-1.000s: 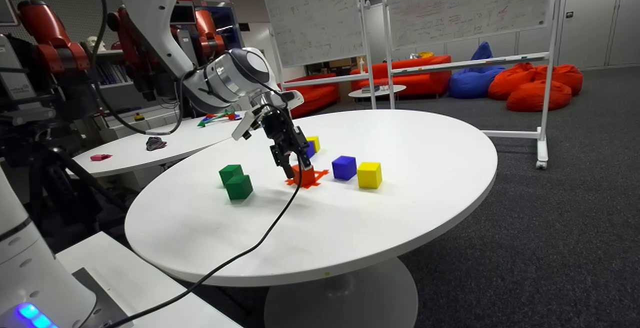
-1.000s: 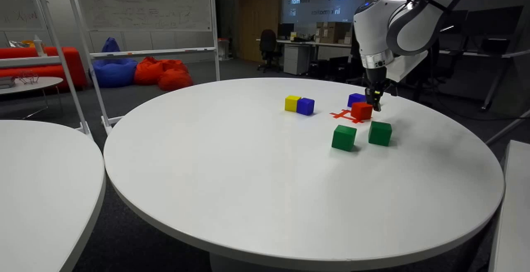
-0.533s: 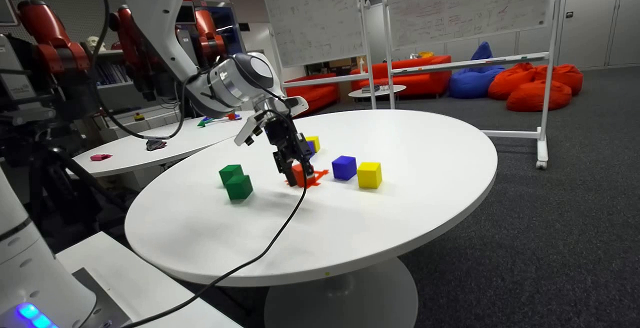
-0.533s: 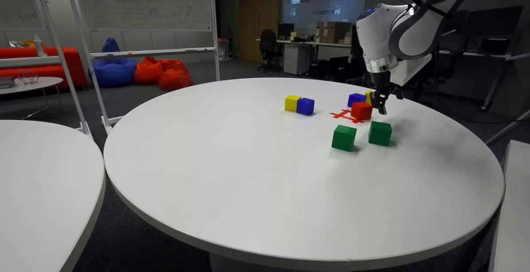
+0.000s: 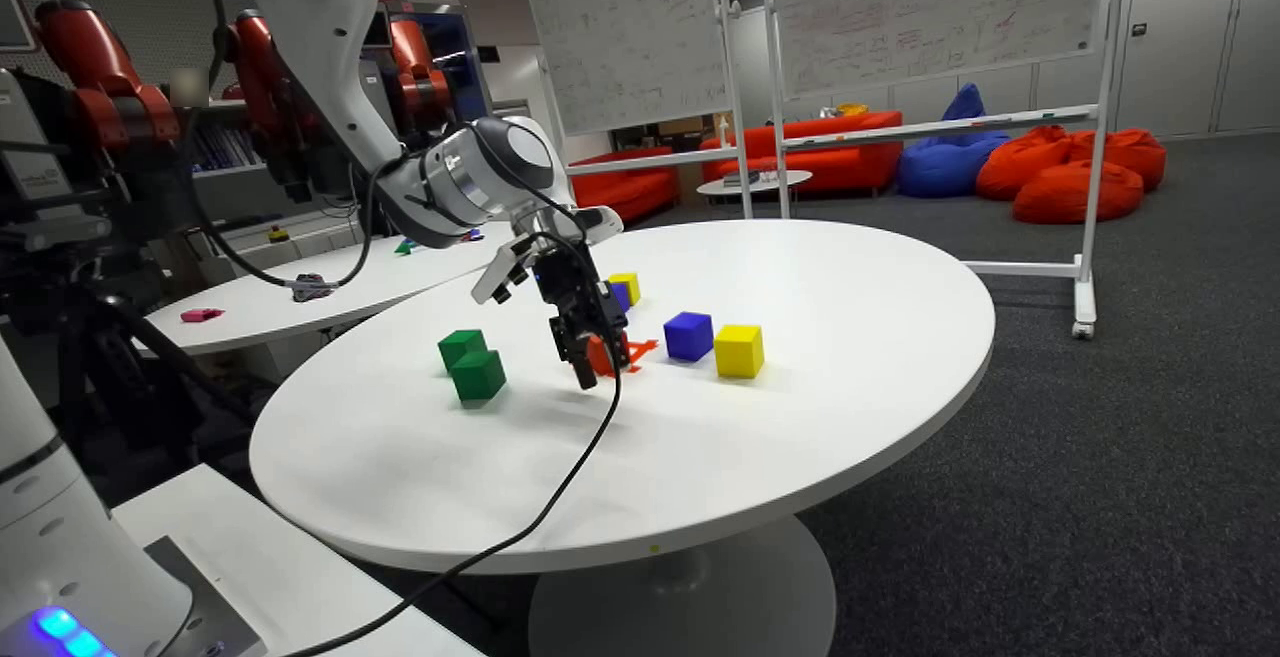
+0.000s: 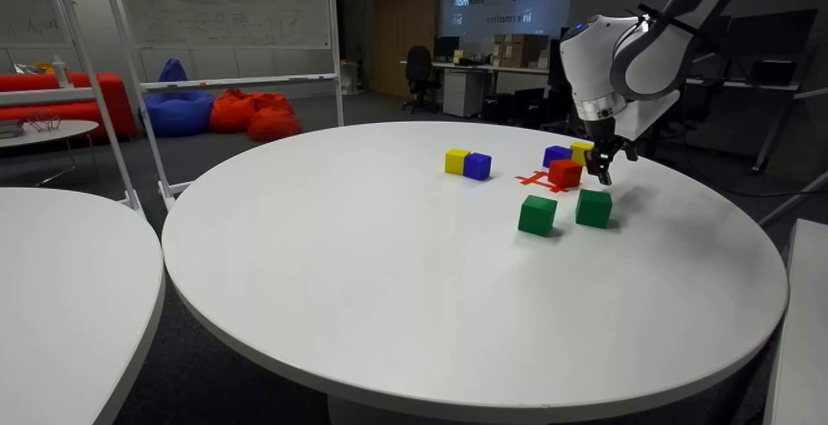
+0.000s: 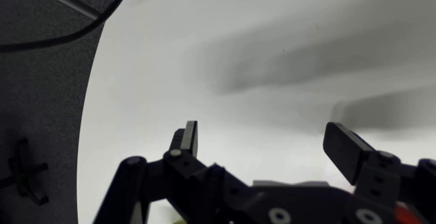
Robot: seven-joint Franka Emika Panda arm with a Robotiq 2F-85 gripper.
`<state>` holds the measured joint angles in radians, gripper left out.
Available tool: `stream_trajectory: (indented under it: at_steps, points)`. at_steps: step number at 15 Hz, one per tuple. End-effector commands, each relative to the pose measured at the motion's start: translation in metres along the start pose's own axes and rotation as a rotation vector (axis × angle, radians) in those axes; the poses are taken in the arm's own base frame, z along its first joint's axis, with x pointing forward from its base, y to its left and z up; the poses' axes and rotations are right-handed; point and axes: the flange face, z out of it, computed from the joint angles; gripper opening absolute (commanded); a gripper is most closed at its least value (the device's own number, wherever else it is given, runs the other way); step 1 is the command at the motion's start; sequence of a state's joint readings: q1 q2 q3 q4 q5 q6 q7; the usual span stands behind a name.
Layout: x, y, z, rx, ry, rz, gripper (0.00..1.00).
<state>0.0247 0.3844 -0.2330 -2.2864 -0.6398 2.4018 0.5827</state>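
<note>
My end effector (image 7: 260, 135), its fingers (image 7: 345, 152) spread wide around nothing, stands just beside the red cube (image 6: 565, 173), which shows no long axis and rests on the counter (image 6: 388, 283) at the red tape (image 6: 530, 180), beyond the fingers from the arm's base (image 5: 90, 547).

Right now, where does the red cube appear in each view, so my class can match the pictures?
In an exterior view: the red cube near the middle, partly hidden by the fingers.
In an exterior view: the red cube right of centre.
Wrist view: probably the red cube, a sliver, bottom right.
Landmark shared by all: the white tabletop.
</note>
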Motion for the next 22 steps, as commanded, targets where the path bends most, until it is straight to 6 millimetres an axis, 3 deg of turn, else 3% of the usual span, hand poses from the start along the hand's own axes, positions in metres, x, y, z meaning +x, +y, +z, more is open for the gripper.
stream_trajectory:
  at_steps: [1, 8, 22]
  points:
    - [0.000, 0.000, 0.000, 0.000, -0.001, 0.000, 1.00]
    - [0.008, -0.001, -0.006, -0.002, 0.015, -0.010, 1.00]
    - [0.041, -0.012, -0.040, -0.002, 0.096, -0.043, 1.00]
